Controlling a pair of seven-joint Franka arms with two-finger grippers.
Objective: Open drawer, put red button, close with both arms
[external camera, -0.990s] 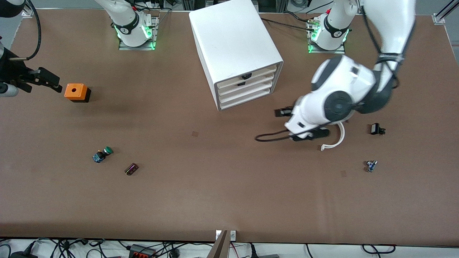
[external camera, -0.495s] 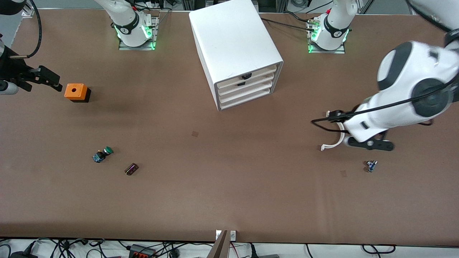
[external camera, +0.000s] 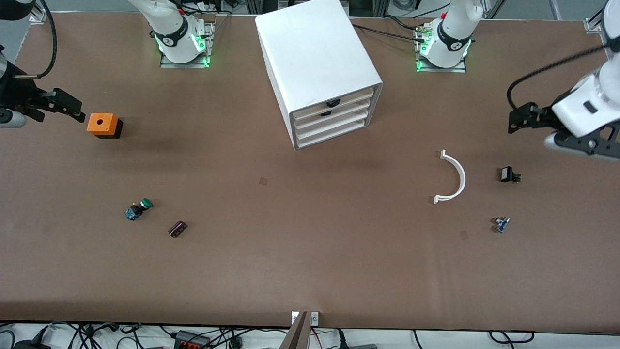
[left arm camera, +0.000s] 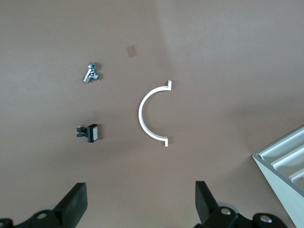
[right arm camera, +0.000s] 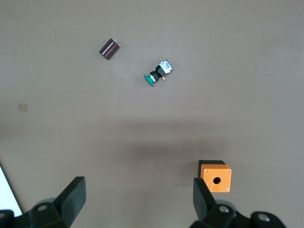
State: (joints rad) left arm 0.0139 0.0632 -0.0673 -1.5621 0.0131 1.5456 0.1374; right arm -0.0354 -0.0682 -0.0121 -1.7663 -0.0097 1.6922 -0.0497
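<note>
The white four-drawer cabinet (external camera: 317,58) stands at the middle of the table near the bases, and a corner of it shows in the left wrist view (left arm camera: 285,161). The drawer (external camera: 339,111), second from the top, is shut like the others. The red button is not in view. My left gripper (external camera: 583,144) is up over the left arm's end of the table, open and empty (left arm camera: 141,204). My right gripper (external camera: 14,118) is up over the right arm's end beside the orange box, open and empty (right arm camera: 137,202).
An orange box (external camera: 103,124) (right arm camera: 215,176), a green-capped button (external camera: 139,209) (right arm camera: 158,72) and a small dark block (external camera: 177,229) lie toward the right arm's end. A white curved piece (external camera: 437,198) (left arm camera: 147,114), a black part (external camera: 508,174) and a small blue-silver part (external camera: 501,224) lie toward the left arm's end.
My left arm has swung away from in front of the cabinet toward its own end of the table, uncovering the white curved piece and the black part. The right arm has barely moved.
</note>
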